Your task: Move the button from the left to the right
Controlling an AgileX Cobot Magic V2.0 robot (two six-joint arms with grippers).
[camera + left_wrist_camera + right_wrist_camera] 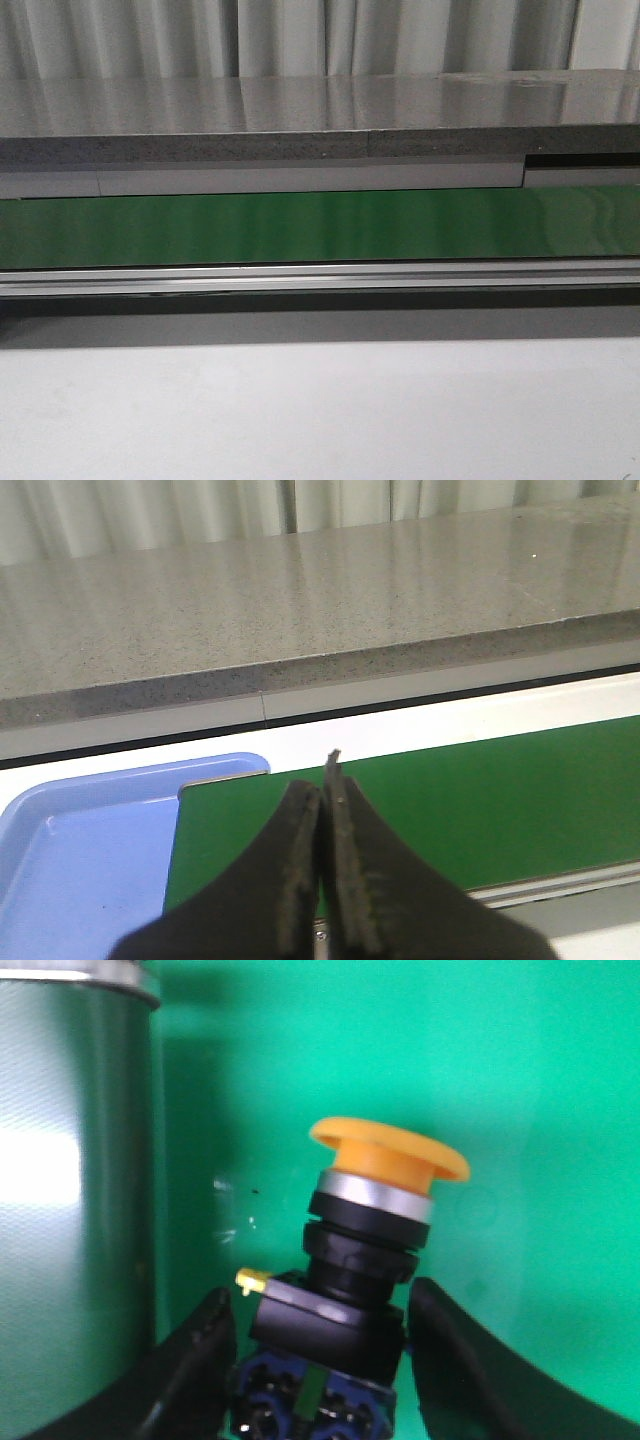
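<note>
- Right hand (pixel 315 1360) grips one button (pixel 365 1250) by its black body, centre frame, over green belt (pixel 520 1080).
- Left hand (pixel 325 880) clenched, empty, beside one blue tray (pixel 70 840).
- Grey bench (pixel 300 105), pale curtains (pixel 300 35) behind.

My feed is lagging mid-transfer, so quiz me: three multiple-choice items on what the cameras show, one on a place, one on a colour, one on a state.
1. Where is the button?
A. in the blue tray
B. between the right gripper's fingers
C. on the grey counter

2. What colour is the button's cap?
A. yellow-orange
B. red
C. green

3. How is the left gripper?
A. wide open
B. holding the button
C. shut, holding nothing

Answers: 1 B, black fingers flank its body over the green belt. 2 A, the right wrist view shows it. 3 C, its fingertips meet above the belt, beside the blue tray.
</note>
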